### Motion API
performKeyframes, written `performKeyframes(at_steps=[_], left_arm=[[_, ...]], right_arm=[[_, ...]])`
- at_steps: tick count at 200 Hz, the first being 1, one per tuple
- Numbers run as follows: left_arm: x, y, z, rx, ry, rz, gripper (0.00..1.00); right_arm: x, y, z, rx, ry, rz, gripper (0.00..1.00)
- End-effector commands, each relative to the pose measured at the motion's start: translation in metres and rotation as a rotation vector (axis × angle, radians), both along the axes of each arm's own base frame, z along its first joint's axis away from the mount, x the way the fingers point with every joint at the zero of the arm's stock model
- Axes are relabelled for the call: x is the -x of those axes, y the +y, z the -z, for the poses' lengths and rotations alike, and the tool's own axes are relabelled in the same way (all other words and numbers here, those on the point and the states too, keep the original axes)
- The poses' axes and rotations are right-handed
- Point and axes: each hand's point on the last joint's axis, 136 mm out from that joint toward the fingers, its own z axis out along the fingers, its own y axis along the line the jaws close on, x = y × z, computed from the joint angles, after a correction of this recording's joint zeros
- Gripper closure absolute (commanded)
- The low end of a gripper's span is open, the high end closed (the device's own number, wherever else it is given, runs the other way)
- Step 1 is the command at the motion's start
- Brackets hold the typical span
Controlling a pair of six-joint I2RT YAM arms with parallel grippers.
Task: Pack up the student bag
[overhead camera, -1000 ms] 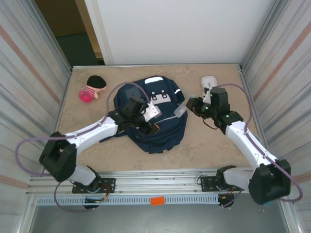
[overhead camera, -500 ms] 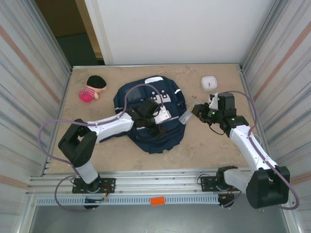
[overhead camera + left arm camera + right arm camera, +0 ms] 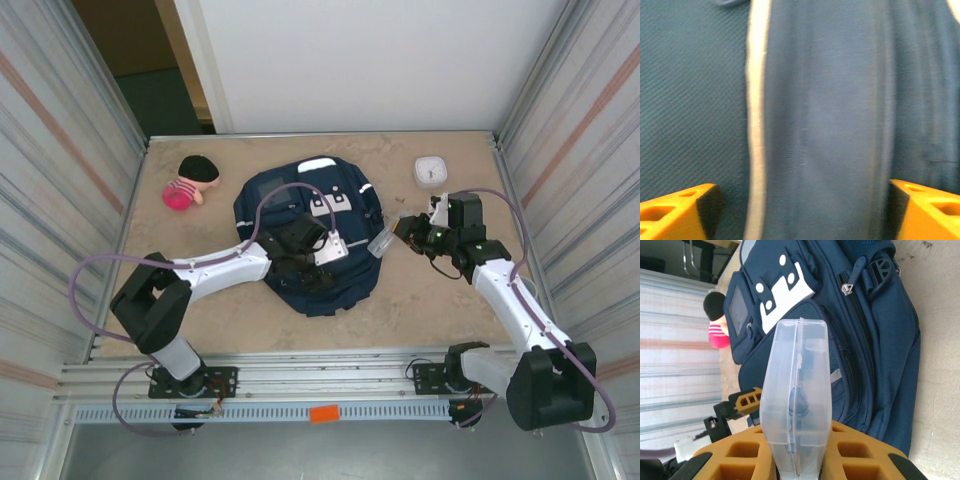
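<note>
Student bag [image 3: 350,278]: navy, white stripes and patch, frame centre.
Left gripper [image 3: 802,210]: spread wide over bag, empty.
Right gripper [image 3: 797,452]: clamped on clear case [image 3: 797,390].
Surface: beige marbled tabletop [image 3: 430,300].
Room: ribbed metal sides [image 3: 60,150], white back wall [image 3: 380,60].

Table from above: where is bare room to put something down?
Bare: the near strip of table between student bag and front rail; the far gap between bag and white box. Crowded: the middle, where left arm and right arm meet at the bag, and by the doll.
</note>
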Motion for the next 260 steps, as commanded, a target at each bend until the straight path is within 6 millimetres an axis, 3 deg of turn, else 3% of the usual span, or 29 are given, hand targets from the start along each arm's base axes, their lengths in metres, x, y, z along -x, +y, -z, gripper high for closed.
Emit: performKeyframes(at_steps=[1,39,73,83,103,140,177,230,260], left_arm=[[-0.02,0.012,-0.021,-0.005,-0.127,-0.082,0.23],[-0.024,0.009,-0.057,0.115,-0.214,-0.117,0.46],[-0.032,0.016,-0.058,0.088,-0.254,-0.157,0.73],[-0.034,0.017,-0.057,0.076,-0.253,-0.165,0.86],[-0.036,0.013,-0.066,0.1,-0.25,-0.179,1.0],[-0.03,-0.001,-0.109,0.309,-0.175,-0.263,1.0],[-0.031,-0.011,-0.144,0.497,-0.129,-0.348,1.0],[-0.036,-0.014,-0.171,0.581,-0.161,-0.366,1.0],[-0.035,-0.016,-0.175,0.594,-0.163,-0.358,1.0]], right_arm=[[0.004,-0.001,-0.011,-0.02,-0.032,0.004,0.9],[0.006,-0.001,-0.009,-0.02,-0.024,0.007,0.91],[0.008,0.0,-0.009,-0.022,-0.022,0.006,0.9],[0.008,0.0,-0.009,-0.023,-0.021,0.004,0.9],[0.01,0.002,-0.009,-0.031,-0.016,0.005,0.9],[0.018,0.01,-0.006,-0.075,0.005,0.014,0.9],[0.024,0.036,-0.003,-0.134,0.026,-0.014,0.9],[0.017,0.084,0.008,-0.267,0.038,0.031,0.91],[0.008,0.109,0.008,-0.327,0.009,0.063,0.92]])
